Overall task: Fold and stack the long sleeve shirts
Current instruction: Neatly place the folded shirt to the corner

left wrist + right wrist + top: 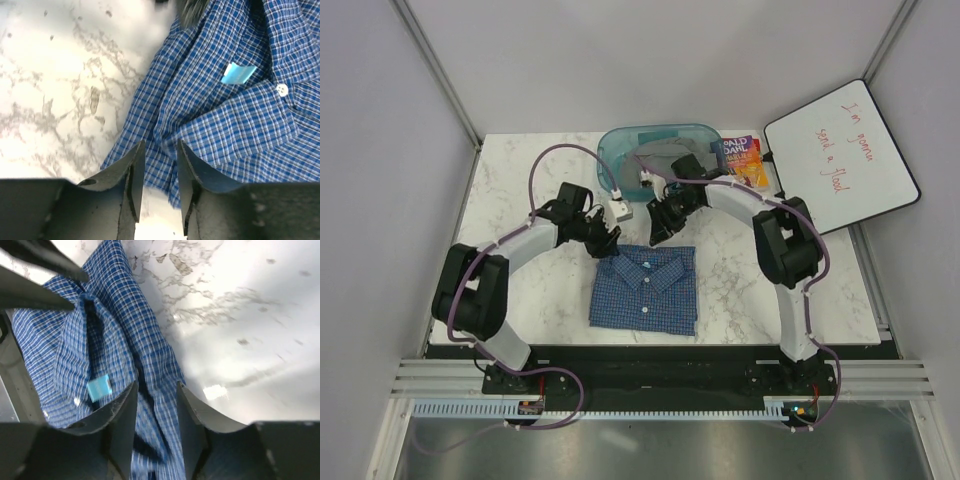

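A blue fine-checked long sleeve shirt [645, 288] lies folded, collar to the back, on the marble table [520, 180] in front of the arms. My left gripper [603, 240] hovers at its back left corner and my right gripper [660, 225] at the middle of its back edge, near the collar. In the left wrist view the shirt [235, 125] shows a white button [282, 90] and a light blue tag [238, 73]. The left gripper [160, 150] is open, with the cloth's edge lying under the gap. The right gripper [156, 390] is open too, above the shirt [60, 350].
A blue plastic bin [620, 140] with grey cloth inside stands at the back of the table. A colourful book [744, 160] lies to its right and a whiteboard [840, 155] beyond that. A small white object [620, 212] sits on my left gripper.
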Robot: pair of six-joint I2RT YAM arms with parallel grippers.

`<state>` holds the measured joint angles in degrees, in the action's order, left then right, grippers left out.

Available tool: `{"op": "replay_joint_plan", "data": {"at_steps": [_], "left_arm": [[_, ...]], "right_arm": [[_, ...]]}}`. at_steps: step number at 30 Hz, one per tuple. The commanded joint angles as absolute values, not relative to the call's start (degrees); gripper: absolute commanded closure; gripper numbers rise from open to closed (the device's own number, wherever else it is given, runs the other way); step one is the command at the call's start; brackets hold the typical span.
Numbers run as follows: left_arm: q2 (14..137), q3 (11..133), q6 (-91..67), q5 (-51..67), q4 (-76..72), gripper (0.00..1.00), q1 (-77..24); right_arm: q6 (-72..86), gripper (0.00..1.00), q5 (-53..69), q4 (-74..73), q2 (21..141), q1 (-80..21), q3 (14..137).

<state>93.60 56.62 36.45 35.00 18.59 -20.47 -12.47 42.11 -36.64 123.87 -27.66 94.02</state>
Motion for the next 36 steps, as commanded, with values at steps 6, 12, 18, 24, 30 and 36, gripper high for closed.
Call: {"op": "replay_joint_plan", "data": {"at_steps": [6,12,18,24,30,36], "left_arm": [[91.1,63.0,30.9,43.4,29.8,0.52,-15.6],[94.5,64.9,27.8,45.0,30.9,0.5,-15.6],[98.9,67.5,25.6,45.5,31.1,0.48,-15.7],[101.2,68.4,25.4,45.3,31.2,0.47,-16.1],[102.1,68.1,25.6,45.4,31.1,0.46,-16.3],[102.5,68.3,25.8,45.4,31.1,0.45,-16.5]], "right_arm": [[-21.0,0.55,38.7,-46.4,110.5,-24.9,90.8],[-21.4,0.59,37.5,-47.3,111.3,-25.2,88.3],[-20.8,0.56,34.1,-46.8,114.4,-26.9,88.0],[-21.2,0.58,32.7,-47.3,114.7,-27.7,86.3],[-21.4,0.57,31.6,-47.8,114.2,-27.9,85.0],[-20.4,0.49,29.5,-47.5,114.3,-27.9,85.3]]}}
